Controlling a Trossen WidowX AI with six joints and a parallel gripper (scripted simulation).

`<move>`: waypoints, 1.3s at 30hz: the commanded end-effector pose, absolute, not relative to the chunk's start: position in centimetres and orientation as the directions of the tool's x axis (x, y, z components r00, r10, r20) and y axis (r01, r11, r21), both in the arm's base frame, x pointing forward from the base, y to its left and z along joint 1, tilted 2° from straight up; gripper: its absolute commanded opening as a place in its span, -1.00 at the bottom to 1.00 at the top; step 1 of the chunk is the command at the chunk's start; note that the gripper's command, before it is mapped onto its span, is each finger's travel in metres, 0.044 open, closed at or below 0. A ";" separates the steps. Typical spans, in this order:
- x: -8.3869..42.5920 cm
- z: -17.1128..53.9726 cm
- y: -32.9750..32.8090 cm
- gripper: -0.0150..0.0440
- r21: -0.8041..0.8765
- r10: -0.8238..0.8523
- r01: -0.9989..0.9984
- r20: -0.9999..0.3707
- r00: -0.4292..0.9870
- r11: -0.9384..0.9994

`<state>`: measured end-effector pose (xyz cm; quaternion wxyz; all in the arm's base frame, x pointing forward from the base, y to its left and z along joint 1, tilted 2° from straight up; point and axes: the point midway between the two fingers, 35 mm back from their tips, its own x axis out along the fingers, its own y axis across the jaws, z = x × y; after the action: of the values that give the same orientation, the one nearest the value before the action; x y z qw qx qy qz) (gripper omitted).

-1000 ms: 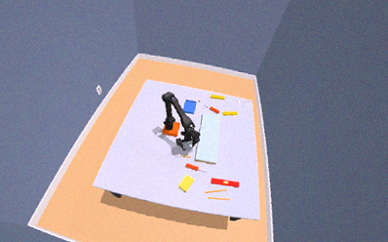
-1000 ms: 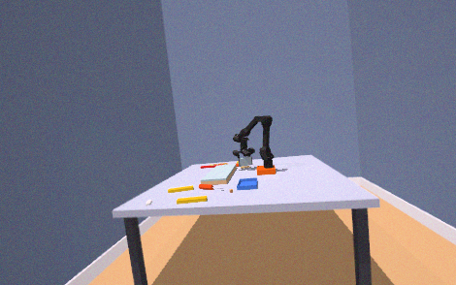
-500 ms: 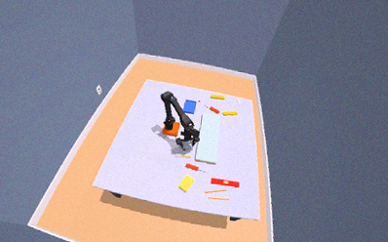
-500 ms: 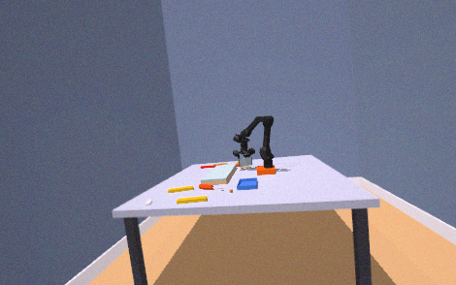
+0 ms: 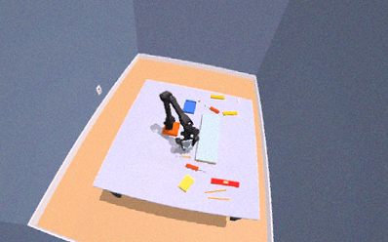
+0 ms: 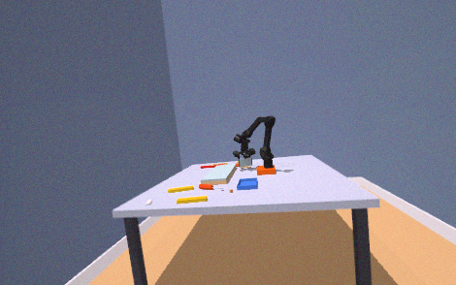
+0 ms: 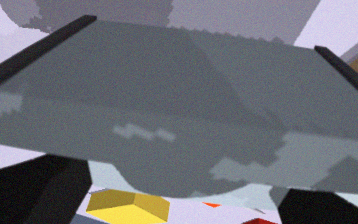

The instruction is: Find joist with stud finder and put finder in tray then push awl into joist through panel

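My gripper [image 5: 189, 139] [image 6: 245, 156] [image 7: 188, 160] is shut on the grey stud finder [image 5: 185, 145] [image 6: 246, 161] [image 7: 150, 85], which fills most of the wrist view. It is held low over the table, beside the left long edge of the pale floor panel [image 5: 209, 137] [image 6: 218, 174]. The blue tray [image 5: 190, 106] [image 6: 247, 183] lies on the table behind the arm. One orange-red handled tool [image 5: 214, 110] [image 6: 206, 186] lies near the panel's far end. Another such tool [image 5: 192, 166] lies past its near end. I cannot tell which one is the awl.
A yellow block [image 5: 186, 182] [image 7: 127, 205], a red bar [image 5: 224, 181] and thin orange sticks [image 5: 215, 191] lie at the front of the table. Two yellow bars [image 5: 217, 97] [image 5: 229, 113] lie at the back. The arm's orange base [image 5: 170, 129] [image 6: 266, 170] stands left of the panel.
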<state>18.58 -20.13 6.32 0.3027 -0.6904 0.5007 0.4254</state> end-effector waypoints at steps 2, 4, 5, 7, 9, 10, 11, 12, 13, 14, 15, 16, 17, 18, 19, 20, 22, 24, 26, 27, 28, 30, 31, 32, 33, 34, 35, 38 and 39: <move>18.6 6.5 -20.2 -0.49 0.006 -0.469 -0.950 -0.871 0.148 -0.311; 18.6 6.5 -20.2 -0.49 0.006 -0.478 -0.950 -0.865 0.151 -0.311; 18.6 6.5 -20.1 -0.49 0.005 -0.482 -0.950 -0.863 0.153 -0.311; 18.6 6.5 -20.1 -0.49 0.005 -0.491 -0.951 -0.857 0.156 -0.310; 18.6 6.5 -20.1 -0.49 0.004 -0.500 -0.951 -0.851 0.159 -0.310; 18.6 6.5 -20.1 -0.49 0.004 -0.501 -0.951 -0.851 0.160 -0.310; 18.6 6.5 -20.1 -0.49 0.004 -0.502 -0.951 -0.850 0.160 -0.310; 18.6 6.5 -20.1 -0.49 0.004 -0.505 -0.951 -0.848 0.161 -0.310; 18.6 6.5 -20.1 -0.49 0.005 -0.508 -0.951 -0.846 0.162 -0.310; 18.6 6.5 -20.1 -0.49 0.005 -0.511 -0.951 -0.844 0.163 -0.310; 18.6 6.4 -20.0 -0.49 0.005 -0.516 -0.951 -0.841 0.164 -0.311; 18.6 6.4 -20.0 -0.49 0.005 -0.520 -0.950 -0.838 0.165 -0.311; 18.6 6.4 -20.0 -0.49 0.006 -0.525 -0.950 -0.835 0.167 -0.311; 18.6 6.4 -20.0 -0.49 0.006 -0.529 -0.950 -0.832 0.168 -0.311; 18.6 6.4 -20.0 -0.49 0.006 -0.534 -0.950 -0.828 0.169 -0.311; 18.6 6.4 -20.0 -0.49 0.006 -0.538 -0.950 -0.825 0.171 -0.311; 18.6 6.4 -20.0 -0.49 0.006 -0.547 -0.950 -0.819 0.174 -0.311; 18.6 6.3 -20.0 -0.49 0.007 -0.556 -0.950 -0.812 0.177 -0.311; 18.6 6.3 -19.9 -0.49 0.007 -0.565 -0.950 -0.805 0.179 -0.311; 18.6 6.3 -19.9 -0.49 0.007 -0.569 -0.950 -0.802 0.181 -0.311; 18.6 6.3 -19.9 -0.49 0.007 -0.573 -0.950 -0.799 0.182 -0.311; 18.6 6.3 -19.9 -0.49 0.006 -0.582 -0.950 -0.792 0.185 -0.311; 18.5 6.3 -19.9 -0.49 0.006 -0.586 -0.950 -0.788 0.187 -0.311; 18.5 6.3 -19.9 -0.49 0.006 -0.590 -0.950 -0.785 0.188 -0.311; 18.5 6.2 -19.8 -0.49 0.006 -0.595 -0.950 -0.781 0.190 -0.311; 18.5 6.2 -19.8 -0.49 0.006 -0.599 -0.950 -0.778 0.191 -0.311; 18.5 6.2 -19.8 -0.49 0.006 -0.603 -0.950 -0.774 0.192 -0.311; 18.5 6.2 -19.8 -0.49 0.005 -0.615 -0.951 -0.764 0.197 -0.310; 18.5 6.2 -19.8 -0.49 0.005 -0.619 -0.951 -0.760 0.198 -0.310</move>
<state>18.46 -19.68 5.93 0.2498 -0.7302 0.5289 0.3531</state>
